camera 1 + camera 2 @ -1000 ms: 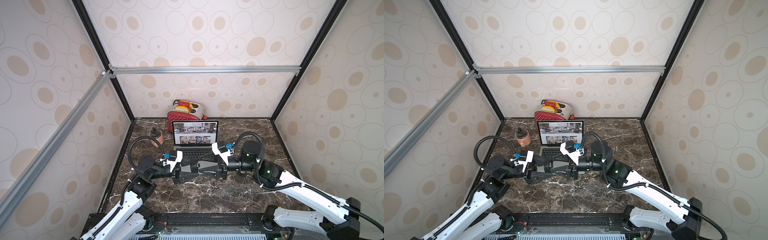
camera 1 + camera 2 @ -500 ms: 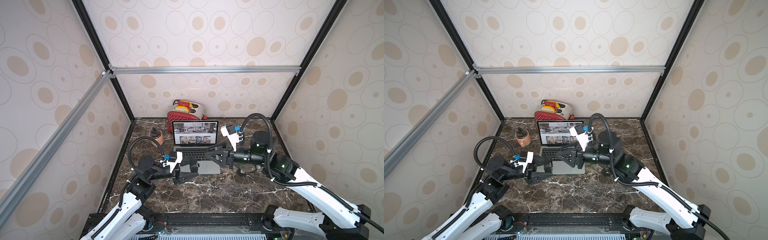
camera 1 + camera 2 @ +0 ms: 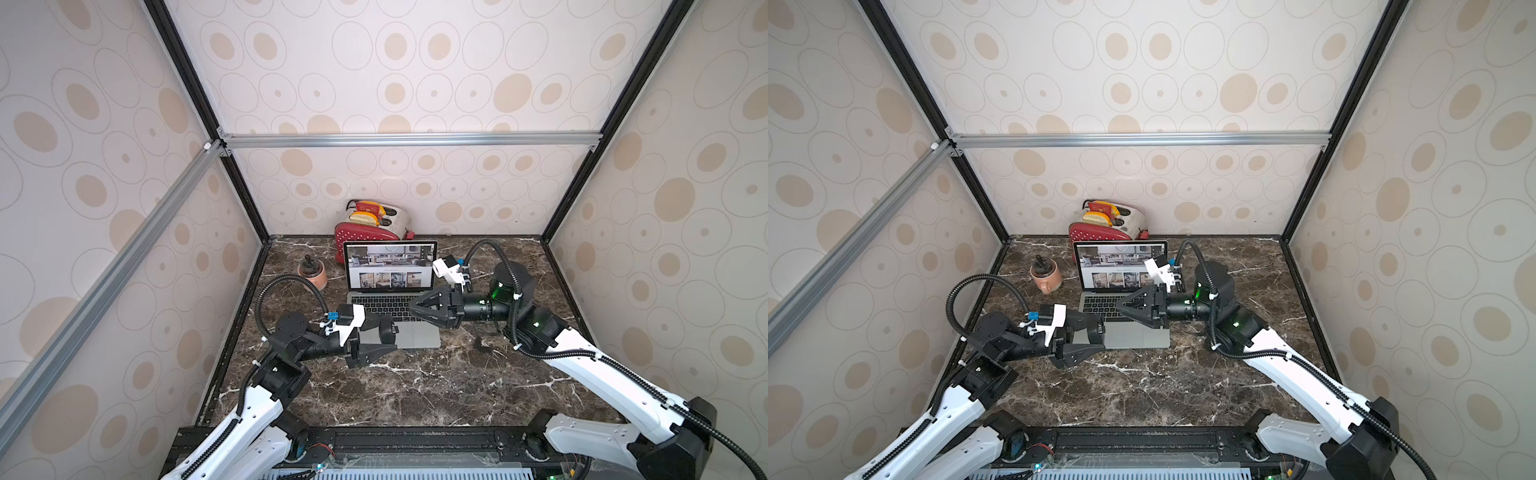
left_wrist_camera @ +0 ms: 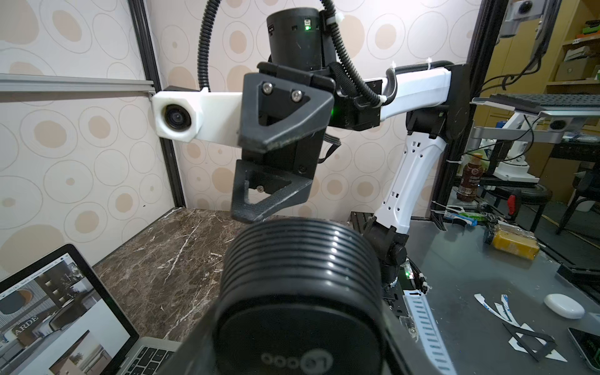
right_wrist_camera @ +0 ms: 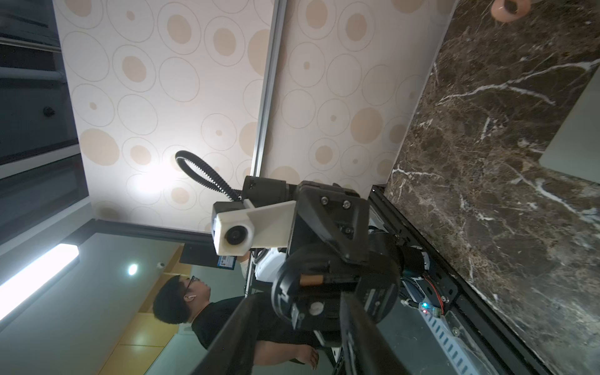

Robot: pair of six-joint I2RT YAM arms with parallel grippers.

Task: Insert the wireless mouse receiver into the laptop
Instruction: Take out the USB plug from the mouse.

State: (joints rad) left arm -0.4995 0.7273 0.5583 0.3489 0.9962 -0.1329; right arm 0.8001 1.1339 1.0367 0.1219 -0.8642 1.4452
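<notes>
Holding a dark object (image 3: 309,262), pink cup (image 3: 314,277), beside laptop (image 3: 390,268)

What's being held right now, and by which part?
The left gripper is shut on the black wireless mouse, clamped across its body, underside facing the right gripper, which is open and holds nothing.

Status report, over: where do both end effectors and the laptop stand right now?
Left end effector shut on the mouse. Right end effector open, facing it above the laptop. Lid up, screen lit. Cup beside it, toaster behind, neither in the way.
</notes>
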